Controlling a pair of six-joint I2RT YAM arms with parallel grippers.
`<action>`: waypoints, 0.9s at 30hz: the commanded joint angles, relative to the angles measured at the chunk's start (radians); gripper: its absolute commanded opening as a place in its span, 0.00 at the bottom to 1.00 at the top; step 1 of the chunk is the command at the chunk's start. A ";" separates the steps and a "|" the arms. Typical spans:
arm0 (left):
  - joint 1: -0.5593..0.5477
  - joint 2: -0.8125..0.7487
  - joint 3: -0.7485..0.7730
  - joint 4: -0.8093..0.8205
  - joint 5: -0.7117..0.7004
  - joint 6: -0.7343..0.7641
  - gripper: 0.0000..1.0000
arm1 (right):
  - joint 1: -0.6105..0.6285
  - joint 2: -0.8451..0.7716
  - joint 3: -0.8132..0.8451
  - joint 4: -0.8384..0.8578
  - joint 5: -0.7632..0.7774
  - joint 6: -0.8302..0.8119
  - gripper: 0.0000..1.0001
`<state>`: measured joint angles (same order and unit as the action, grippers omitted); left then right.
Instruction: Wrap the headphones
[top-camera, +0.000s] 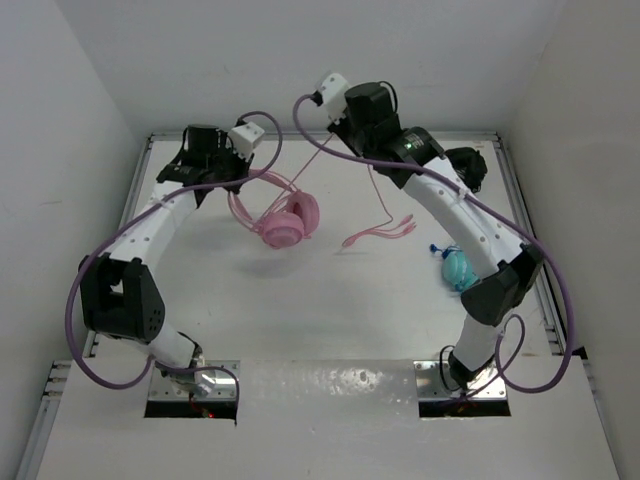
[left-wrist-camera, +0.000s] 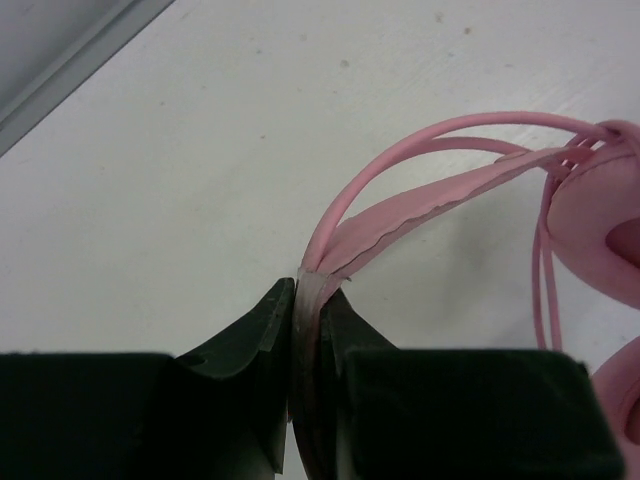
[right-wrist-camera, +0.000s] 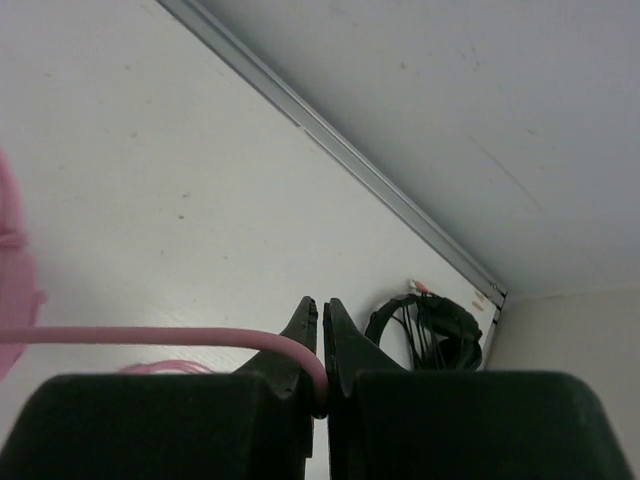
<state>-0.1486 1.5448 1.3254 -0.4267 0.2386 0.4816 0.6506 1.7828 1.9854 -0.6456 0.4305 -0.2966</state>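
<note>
Left gripper (left-wrist-camera: 310, 292) clamps the thin pink headband (left-wrist-camera: 420, 205), anchoring the padded pink headphones (top-camera: 285, 225) near the white table's (top-camera: 330, 310) far edge while right gripper (right-wrist-camera: 320, 305) pinches their pink cable (right-wrist-camera: 150, 334) for winding.

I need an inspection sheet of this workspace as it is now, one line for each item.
Surface: white table, a few small marks.
Job's things: pink headphones, held by the headband; their cable partly loose on the table.
Clutter: black headphones at the far right corner; small teal object beside the right arm.
Grippers: left gripper, fingers shut on the headband; right gripper, shut on the cable.
Cables: purple arm cables hang in loops.
Surroundings: white walls on three sides.
</note>
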 joint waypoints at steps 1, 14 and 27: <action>-0.011 -0.054 0.106 -0.154 0.163 0.042 0.00 | -0.124 -0.040 -0.019 0.101 -0.042 0.040 0.00; -0.009 -0.061 0.518 -0.390 0.582 -0.231 0.00 | -0.215 0.093 -0.364 0.432 -0.598 0.233 0.02; 0.009 0.041 0.805 -0.330 0.601 -0.420 0.00 | -0.131 0.161 -0.718 0.919 -0.550 0.376 0.99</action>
<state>-0.1543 1.5837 2.0491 -0.8177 0.7868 0.1604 0.5098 1.9549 1.2747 0.1303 -0.1688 0.0551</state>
